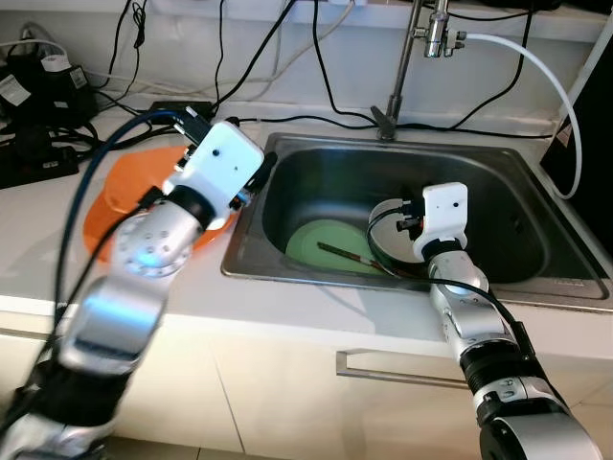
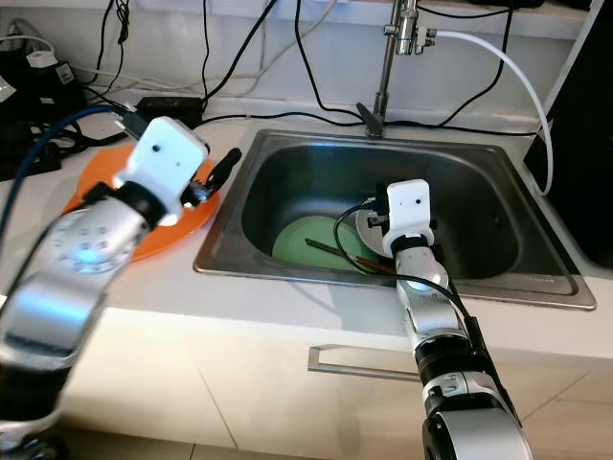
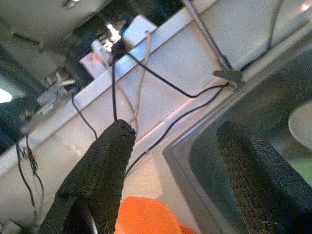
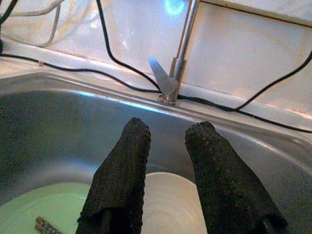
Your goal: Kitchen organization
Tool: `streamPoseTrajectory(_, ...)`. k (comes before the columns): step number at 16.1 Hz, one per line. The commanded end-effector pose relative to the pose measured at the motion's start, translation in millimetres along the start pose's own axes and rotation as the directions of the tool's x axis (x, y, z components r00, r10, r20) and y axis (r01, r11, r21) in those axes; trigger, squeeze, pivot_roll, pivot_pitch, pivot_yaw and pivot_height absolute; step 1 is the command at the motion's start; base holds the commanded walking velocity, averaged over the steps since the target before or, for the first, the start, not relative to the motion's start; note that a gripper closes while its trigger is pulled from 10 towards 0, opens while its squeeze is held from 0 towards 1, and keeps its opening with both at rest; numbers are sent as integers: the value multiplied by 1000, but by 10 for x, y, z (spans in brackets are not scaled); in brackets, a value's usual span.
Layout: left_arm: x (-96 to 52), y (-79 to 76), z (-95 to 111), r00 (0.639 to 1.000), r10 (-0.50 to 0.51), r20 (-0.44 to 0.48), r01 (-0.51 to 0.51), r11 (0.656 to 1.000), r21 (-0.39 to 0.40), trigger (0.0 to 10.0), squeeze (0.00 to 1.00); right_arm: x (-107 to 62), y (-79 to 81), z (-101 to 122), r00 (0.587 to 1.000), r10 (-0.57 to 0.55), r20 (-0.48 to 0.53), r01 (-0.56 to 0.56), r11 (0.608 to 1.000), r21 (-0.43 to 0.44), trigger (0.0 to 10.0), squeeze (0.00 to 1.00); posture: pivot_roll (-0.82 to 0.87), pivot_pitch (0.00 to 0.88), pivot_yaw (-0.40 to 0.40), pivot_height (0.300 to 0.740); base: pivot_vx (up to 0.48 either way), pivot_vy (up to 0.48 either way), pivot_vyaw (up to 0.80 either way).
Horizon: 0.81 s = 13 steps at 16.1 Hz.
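the round orange plastic plate (image 2: 163, 235) on the desk lies mostly hidden behind the left arm. the small white ceramic dish (image 4: 168, 204) is cut by the picture's edge and partly covered by the right claw (image 4: 168, 146).

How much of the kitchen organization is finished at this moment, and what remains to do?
Done: an orange plate lies on the counter, under the open left gripper. In hand: the open right gripper hovers over a white dish inside the sink. Left: that dish, the green plate and a utensil on it.
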<state>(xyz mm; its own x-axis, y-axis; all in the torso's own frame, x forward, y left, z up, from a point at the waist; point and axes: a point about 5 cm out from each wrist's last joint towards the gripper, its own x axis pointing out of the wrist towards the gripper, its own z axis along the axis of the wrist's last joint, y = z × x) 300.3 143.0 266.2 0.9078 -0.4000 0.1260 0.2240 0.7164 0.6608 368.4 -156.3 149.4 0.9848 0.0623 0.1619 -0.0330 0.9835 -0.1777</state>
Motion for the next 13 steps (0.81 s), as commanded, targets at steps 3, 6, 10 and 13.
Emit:
streamPoseTrajectory(3, -164, -145, -123, 984, -123, -125, 128, 991, 30, 10000, 0, 1, 26, -6, 1000, 12, -18, -12, 1000, 4, 10000, 0, 158, 0, -32, 740, 0, 0, 0)
streamPoseTrajectory(6, -262, -334, -267, 957, -176, -232, 206, 972, 110, 10000, 0, -2, 74, -15, 999, 28, -25, -28, 1000, 9, 10000, 0, 161, 0, -36, 740, 0, 0, 0)
streamPoseTrajectory(10, -193, -373, -309, 955, -134, -265, 190, 962, 198, 10000, 0, -4, 63, -11, 999, 28, -26, -28, 1000, 10, 10000, 0, 153, 0, -37, 740, 0, 0, 0)
streamPoseTrajectory(13, -149, -313, -334, 955, -56, -291, 142, 948, 283, 10000, 0, -6, 52, -11, 999, 23, -26, -22, 1000, 9, 10000, 0, 150, 0, -35, 740, 0, 0, 0)
